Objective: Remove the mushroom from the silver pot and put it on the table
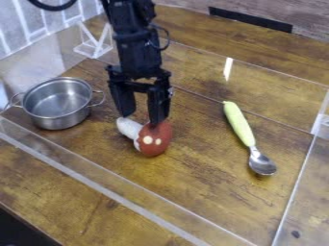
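Wooden tabletop (206,192): mushroom (149,140) lying released beside empty silver pot (54,103); gripper (139,121) jaws wide; best lifted straight up, clear.

My wooden desk (77,207) carries the silver pot (54,102) at left. I see the mushroom (148,137) lying mid-desk and a green-handled spoon (245,134) at right.

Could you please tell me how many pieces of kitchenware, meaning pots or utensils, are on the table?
2: the silver pot stands empty at the left, and a green-handled spoon lies at the right. None appear hidden.
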Robot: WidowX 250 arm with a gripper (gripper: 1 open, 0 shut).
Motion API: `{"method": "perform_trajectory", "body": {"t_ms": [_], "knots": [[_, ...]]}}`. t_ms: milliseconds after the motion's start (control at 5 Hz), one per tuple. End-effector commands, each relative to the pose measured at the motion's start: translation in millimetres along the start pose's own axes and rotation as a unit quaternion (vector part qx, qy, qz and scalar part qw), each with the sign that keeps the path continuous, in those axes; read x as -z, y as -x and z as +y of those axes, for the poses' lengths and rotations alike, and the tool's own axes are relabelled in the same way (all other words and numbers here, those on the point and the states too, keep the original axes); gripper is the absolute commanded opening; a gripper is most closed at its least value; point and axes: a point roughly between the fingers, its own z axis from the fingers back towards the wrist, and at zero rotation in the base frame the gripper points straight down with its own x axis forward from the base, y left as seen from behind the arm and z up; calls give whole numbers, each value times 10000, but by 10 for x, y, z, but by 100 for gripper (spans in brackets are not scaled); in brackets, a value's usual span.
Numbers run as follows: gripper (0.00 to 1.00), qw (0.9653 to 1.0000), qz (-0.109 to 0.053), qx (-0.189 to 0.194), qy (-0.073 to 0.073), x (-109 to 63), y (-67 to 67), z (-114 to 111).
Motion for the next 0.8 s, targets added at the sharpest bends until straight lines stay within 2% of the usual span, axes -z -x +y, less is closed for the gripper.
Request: {"method": "perform_trajectory", "body": {"t_ms": [0, 200, 400, 600], "knots": [[100, 9978, -609, 4, -243, -530, -28, -132], [100, 9948, -855, 282, -472, -785, 48, -170], [100, 9914, -1022, 512, -634, -859, 107, -145], [100, 9911, -1042, 476, -673, -855, 180, -216]]}}
